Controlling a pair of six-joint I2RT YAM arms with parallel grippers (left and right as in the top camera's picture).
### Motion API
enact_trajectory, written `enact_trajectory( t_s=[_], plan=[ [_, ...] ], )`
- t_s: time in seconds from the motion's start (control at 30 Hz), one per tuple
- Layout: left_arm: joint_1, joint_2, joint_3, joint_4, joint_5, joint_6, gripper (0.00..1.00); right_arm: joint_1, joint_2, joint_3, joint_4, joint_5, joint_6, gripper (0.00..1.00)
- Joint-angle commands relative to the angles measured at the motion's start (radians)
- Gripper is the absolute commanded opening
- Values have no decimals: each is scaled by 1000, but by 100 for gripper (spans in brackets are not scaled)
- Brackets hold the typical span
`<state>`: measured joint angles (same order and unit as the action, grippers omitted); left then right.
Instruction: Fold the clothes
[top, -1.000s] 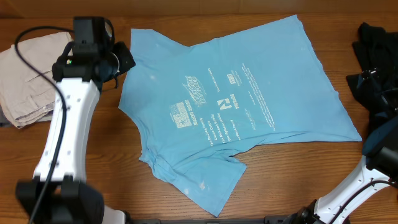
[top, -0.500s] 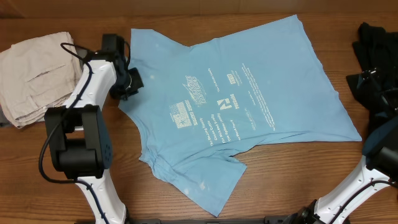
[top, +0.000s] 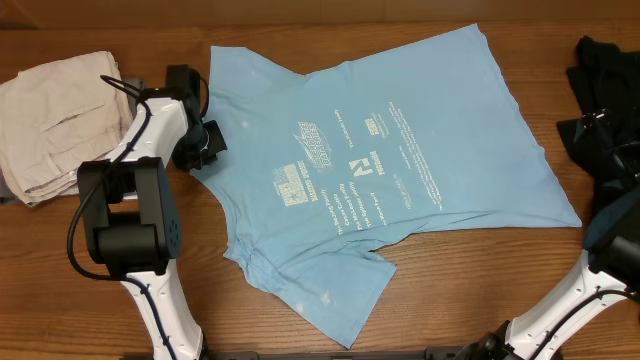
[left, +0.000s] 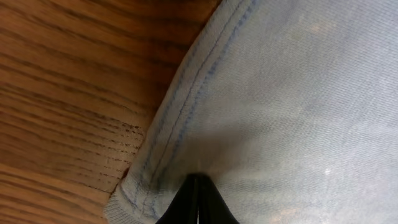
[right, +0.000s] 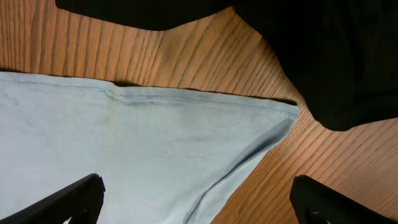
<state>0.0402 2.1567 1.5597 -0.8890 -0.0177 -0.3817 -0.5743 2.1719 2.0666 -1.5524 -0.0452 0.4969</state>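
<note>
The light blue T-shirt (top: 400, 110) lies spread flat across the middle of the table (top: 500, 290), print up. The left gripper (top: 205, 140) is clenched with its tips pressed onto the shirt's left sleeve hem; whether cloth is pinched between them I cannot tell. Just beyond it, by the table's left edge, sits a pile of beige trousers (top: 55, 120). The right gripper (right: 200, 193) hangs spread wide above the shirt's right corner, close to a black garment (top: 605, 110) heaped at the right edge.

Light blue T-shirt (top: 400, 160) — spread flat, unfolded, skewed on the table, white print facing up
</note>
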Motion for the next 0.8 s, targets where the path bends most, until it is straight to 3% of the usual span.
enact_trajectory(
  t_s=[0.0,0.77],
  plan=[
    [6,63,0,19,-77,8,4,-1,-31,23,3,-2,-4,100],
    [10,328,1,415,-179,99,8,-1,-31,23,3,-2,-4,100]
  ],
)
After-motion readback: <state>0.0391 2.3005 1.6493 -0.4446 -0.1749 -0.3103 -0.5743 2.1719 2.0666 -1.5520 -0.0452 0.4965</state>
